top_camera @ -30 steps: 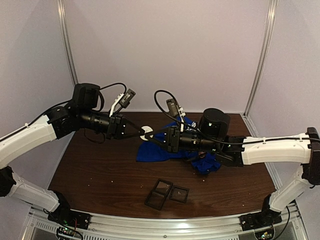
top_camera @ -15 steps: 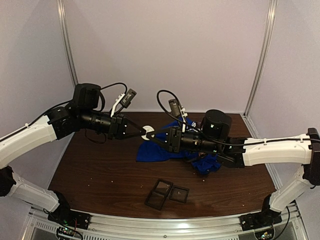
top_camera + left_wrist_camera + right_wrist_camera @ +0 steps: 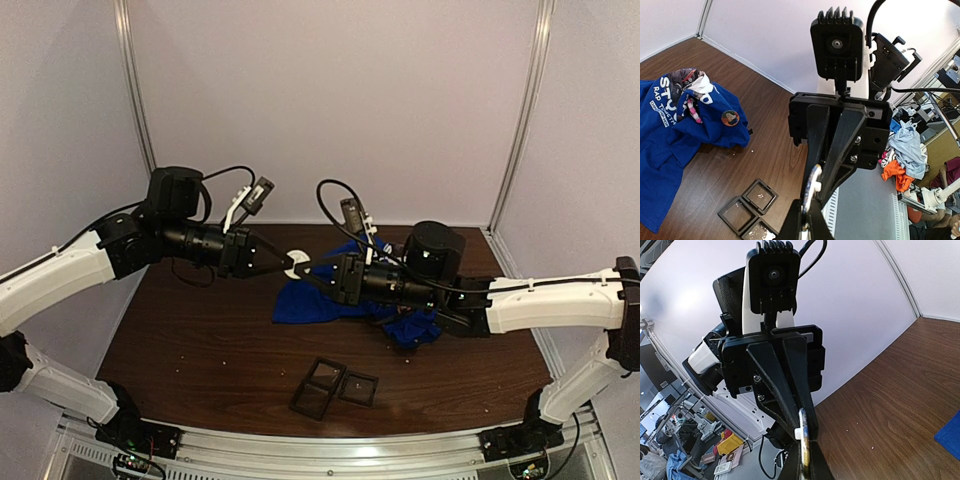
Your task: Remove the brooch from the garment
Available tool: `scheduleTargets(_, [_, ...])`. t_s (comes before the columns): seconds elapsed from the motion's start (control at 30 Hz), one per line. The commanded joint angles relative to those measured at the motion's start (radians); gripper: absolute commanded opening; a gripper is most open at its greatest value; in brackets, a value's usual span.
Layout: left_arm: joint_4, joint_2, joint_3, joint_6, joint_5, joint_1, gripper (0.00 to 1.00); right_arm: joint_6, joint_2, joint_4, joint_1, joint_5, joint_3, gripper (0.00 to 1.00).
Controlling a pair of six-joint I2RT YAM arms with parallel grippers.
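Top external view shows the two arms meeting in the air above the dark wooden table point(image 3: 200, 340), the left gripper point(image 3: 278, 262) and the right gripper point(image 3: 312, 270) tip to tip, each with its fingers pressed together on the same white curved piece point(image 3: 295, 265). From here the piece reads as a small C-shape; in both wrist views it shows only edge-on as a thin pale strip, so its true form is hard to make out. The garment point(image 3: 308, 302), a bright blue T-shirt, lies crumpled on the table below and behind the grippers, and the right arm crosses over its middle, hiding much of it and splitting it into two blue patches. The brooch point(image 3: 730, 117) is the white piece held between the two grippers. The left wrist view shows it edge-on between the fingertips, and another small round badge on a fold of the blue cloth, near the white lettering and well apart from both grippers; whether its pin is fastened cannot be told. In that view the left gripper's own fingers are cut off by the bottom edge. The right wrist view catches only a blue corner of the shirt at its right edge. A set of black square trays point(image 3: 335, 385) sits on the table nearer the arm bases, apart from the garment; their contents are too small to tell.
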Motion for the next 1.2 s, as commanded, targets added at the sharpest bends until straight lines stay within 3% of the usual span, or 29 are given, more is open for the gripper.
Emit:
scheduleTargets(0.0, [-0.046,-0.034,0.003,-0.026,-0.036,0.070,0.00,0.009,-0.069,-0.086,-0.051,0.180,-0.050,0.01])
scheduleTargets(0.5, [-0.023,-0.012,-0.004,-0.087,-0.041,0.110,0.00,0.001,-0.079,-0.085,-0.052,0.177,-0.058,0.02])
scheduleTargets(1.17, [-0.030,0.014,0.003,-0.097,-0.025,0.121,0.00,-0.014,-0.075,-0.086,-0.055,0.152,-0.051,0.14])
